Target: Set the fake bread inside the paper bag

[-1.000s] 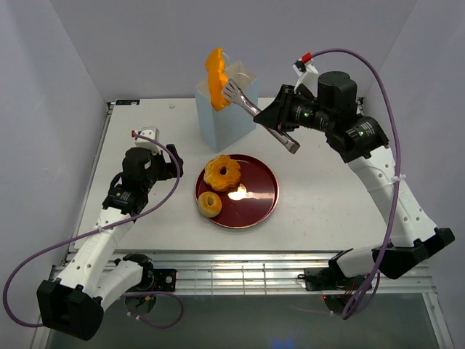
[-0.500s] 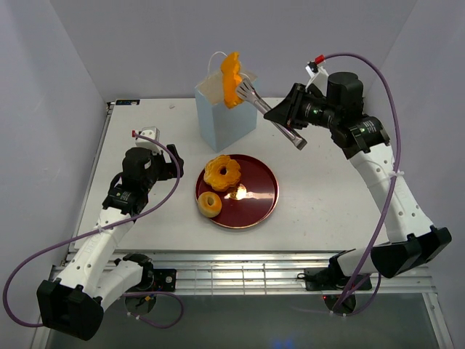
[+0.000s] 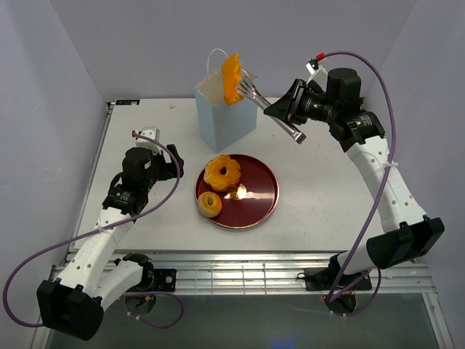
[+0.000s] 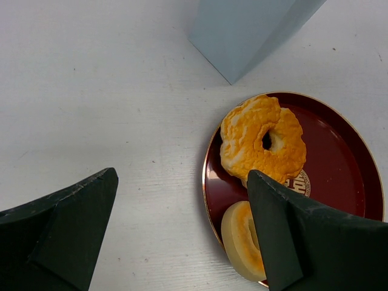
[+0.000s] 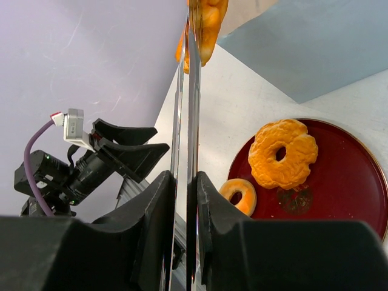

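My right gripper (image 3: pixel 288 110) is shut on a pair of metal tongs (image 3: pixel 270 113), and the tongs pinch an orange piece of fake bread (image 3: pixel 232 78) in the air just above the open mouth of the pale blue paper bag (image 3: pixel 225 122). In the right wrist view the tongs (image 5: pixel 193 121) run up between the closed jaws to that pastry (image 5: pixel 206 24). Two ring-shaped pastries, a large one (image 3: pixel 222 173) and a small one (image 3: pixel 210 204), lie on the dark red plate (image 3: pixel 263 195). My left gripper (image 4: pixel 182 174) hovers open just left of the plate, holding nothing.
The bag stands at the back middle of the white table, the plate just in front of it. Pale walls close in on both sides and behind. A metal rail runs along the table's near edge (image 3: pixel 247 276).
The right arm has swung the tongs and the orange pastry a little to the right, from the bag's left rim to over its mouth. The left arm has not moved.
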Tool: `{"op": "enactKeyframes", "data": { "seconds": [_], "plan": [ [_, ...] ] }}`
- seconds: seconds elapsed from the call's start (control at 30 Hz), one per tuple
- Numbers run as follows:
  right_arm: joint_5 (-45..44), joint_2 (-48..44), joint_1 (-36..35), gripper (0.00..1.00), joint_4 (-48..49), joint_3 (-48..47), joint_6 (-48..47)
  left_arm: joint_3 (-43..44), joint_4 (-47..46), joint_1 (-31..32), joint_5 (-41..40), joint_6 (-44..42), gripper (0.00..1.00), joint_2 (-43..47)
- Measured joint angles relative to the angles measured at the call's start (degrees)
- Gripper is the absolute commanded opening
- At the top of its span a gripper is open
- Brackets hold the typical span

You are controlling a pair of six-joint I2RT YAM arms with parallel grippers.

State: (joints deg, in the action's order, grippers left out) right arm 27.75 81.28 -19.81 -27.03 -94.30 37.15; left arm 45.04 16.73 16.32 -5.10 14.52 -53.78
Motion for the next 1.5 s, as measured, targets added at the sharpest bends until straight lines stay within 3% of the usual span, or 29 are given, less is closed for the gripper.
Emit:
{"op": "enactKeyframes", "data": {
  "seconds": [0.5,0.93,1.5],
  "plan": [
    [1.9,3.8,0.7,0.17,0.7,-1.9,2.8,0.0,0.0,0.0,0.0,0.0,0.98,0.7],
    [2.5,4.2,1.1,0.40,1.5,-3.8,4.6,0.0,0.0,0.0,0.0,0.0,0.98,0.7],
    [4.2,5.7,1.4,0.42,3.6,-5.9,5.2,0.0,0.0,0.0,0.0,0.0,0.98,0.7]
  ]
}}
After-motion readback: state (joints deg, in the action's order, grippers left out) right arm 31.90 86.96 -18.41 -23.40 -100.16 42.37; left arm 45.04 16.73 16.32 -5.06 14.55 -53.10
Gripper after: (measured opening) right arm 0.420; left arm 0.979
